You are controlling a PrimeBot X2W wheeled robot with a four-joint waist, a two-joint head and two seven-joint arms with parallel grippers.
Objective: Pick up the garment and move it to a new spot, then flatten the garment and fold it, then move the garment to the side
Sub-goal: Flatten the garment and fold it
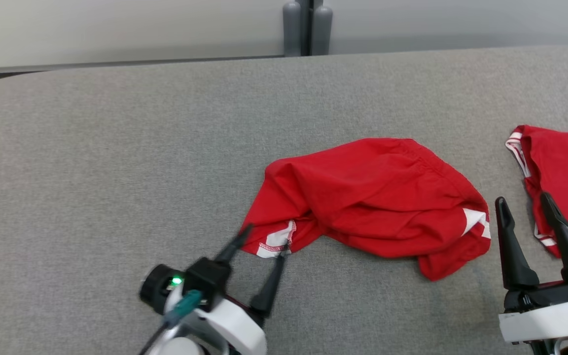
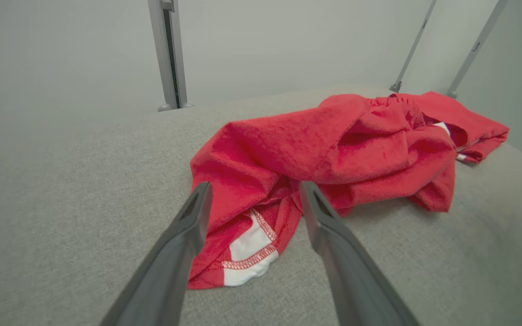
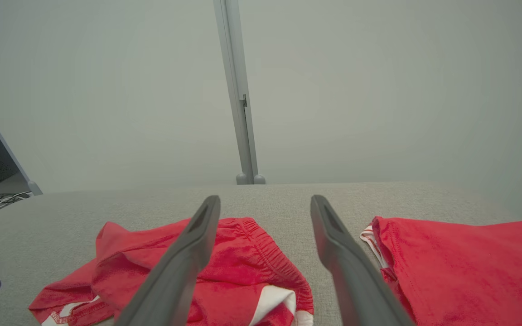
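Head view: the left arm (image 1: 215,315) is reaching in from 7 o'clock, its two dark fingers (image 1: 269,288) pointing toward 1 o'clock. Its jaws are standing wide apart, straddling the white-trimmed hem corner (image 1: 275,242) of the red shorts (image 1: 372,197) without clamping it. The shorts are lying crumpled on the grey table (image 1: 91,162), just toward 4 o'clock of centre. The right arm (image 1: 550,315) is waiting at 4 o'clock, fingers pointing to 12, jaws released and holding nothing, between the shorts and a second red garment (image 1: 567,177) at 3 o'clock.

Left wrist view: the fingers (image 2: 175,253) are rising spread from 6 o'clock, with the hem corner (image 2: 249,253) lying between them. Whether either finger is pressing the cloth, I cannot tell.

Right wrist view: the spread fingers (image 3: 175,271) are hanging above the table, showing the shorts' elastic waistband (image 3: 270,253) at 6 o'clock. The second garment (image 3: 460,262) is lying flat at 4 o'clock, apart from the shorts.
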